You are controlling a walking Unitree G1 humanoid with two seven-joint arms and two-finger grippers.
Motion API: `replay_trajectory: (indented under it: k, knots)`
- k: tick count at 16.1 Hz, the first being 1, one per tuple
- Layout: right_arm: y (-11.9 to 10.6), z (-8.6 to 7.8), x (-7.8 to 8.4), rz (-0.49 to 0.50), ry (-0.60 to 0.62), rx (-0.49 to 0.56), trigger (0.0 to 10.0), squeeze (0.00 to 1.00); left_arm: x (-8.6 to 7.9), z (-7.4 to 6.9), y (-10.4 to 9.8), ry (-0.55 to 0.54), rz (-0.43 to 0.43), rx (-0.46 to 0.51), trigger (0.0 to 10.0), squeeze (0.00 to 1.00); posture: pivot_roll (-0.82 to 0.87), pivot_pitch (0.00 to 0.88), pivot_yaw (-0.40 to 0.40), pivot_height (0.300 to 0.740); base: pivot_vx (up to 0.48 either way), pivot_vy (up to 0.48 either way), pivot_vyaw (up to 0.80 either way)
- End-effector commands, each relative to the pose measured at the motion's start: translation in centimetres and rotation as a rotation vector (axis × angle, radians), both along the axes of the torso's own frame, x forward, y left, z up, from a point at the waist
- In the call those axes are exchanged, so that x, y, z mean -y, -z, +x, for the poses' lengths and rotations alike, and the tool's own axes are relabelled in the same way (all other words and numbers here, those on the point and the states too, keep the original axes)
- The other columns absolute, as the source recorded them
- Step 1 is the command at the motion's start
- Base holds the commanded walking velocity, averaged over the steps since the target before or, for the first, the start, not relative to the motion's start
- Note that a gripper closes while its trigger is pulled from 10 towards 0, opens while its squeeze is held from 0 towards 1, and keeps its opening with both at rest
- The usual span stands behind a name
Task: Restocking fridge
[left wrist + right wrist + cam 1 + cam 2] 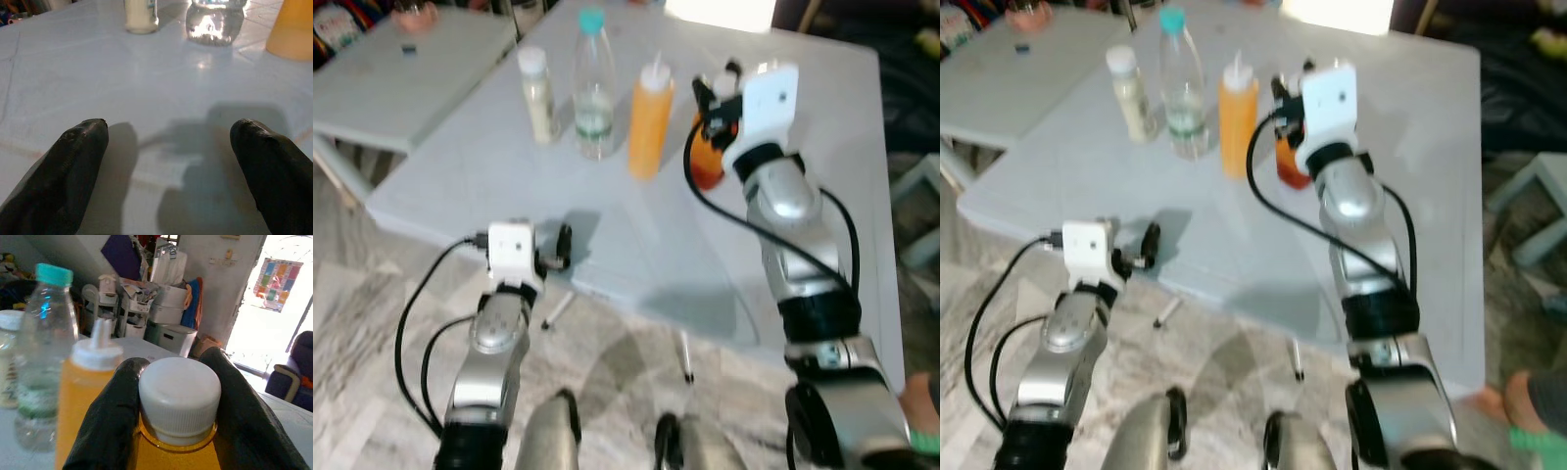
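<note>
Four bottles stand on the pale blue table (636, 255). From left to right they are a cream bottle with a white cap (537, 93), a clear water bottle with a teal cap (593, 88), a yellow squeeze bottle (650, 117) and an orange bottle with a white cap (707, 164). My right gripper (717, 93) is shut on the orange bottle; its black fingers (110, 416) press both sides of the white cap (179, 399). My left gripper (560, 248) is open over the table's near edge, well short of the bottles, with nothing between its fingers (73, 161).
A second pale table (401, 78) stands at the back left with small items on it. Marbled floor lies below the near edge. A blue stool (1538, 215) and a person's foot (1528, 411) are at the right.
</note>
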State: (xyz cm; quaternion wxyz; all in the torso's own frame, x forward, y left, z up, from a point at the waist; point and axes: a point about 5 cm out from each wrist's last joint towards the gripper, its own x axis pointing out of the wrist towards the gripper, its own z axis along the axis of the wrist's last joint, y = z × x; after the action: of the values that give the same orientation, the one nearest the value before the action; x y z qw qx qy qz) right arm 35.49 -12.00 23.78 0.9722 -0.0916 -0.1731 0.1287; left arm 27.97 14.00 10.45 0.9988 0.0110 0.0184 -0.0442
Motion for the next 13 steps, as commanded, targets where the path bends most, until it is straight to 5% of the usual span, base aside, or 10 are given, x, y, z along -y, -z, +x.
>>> replay_trajectory:
  k: [1, 13]
  knots:
    - [2.9, -0.1, -0.2, 0.007, -0.007, -0.129, 10.0, 0.00, -0.1, -0.2, 0.6, -0.013, 0.008, -0.029, 10.0, 0.00, 0.05, 0.129, 0.017, 0.740, -0.289, 0.000, 0.00]
    - [3.9, -1.3, -0.1, 0.007, 0.041, -0.058, 10.0, 0.00, 0.6, 0.0, 1.3, -0.025, -0.014, -0.039, 10.0, 0.00, 0.03, 0.087, -0.012, 0.740, -0.307, 0.000, 0.00]
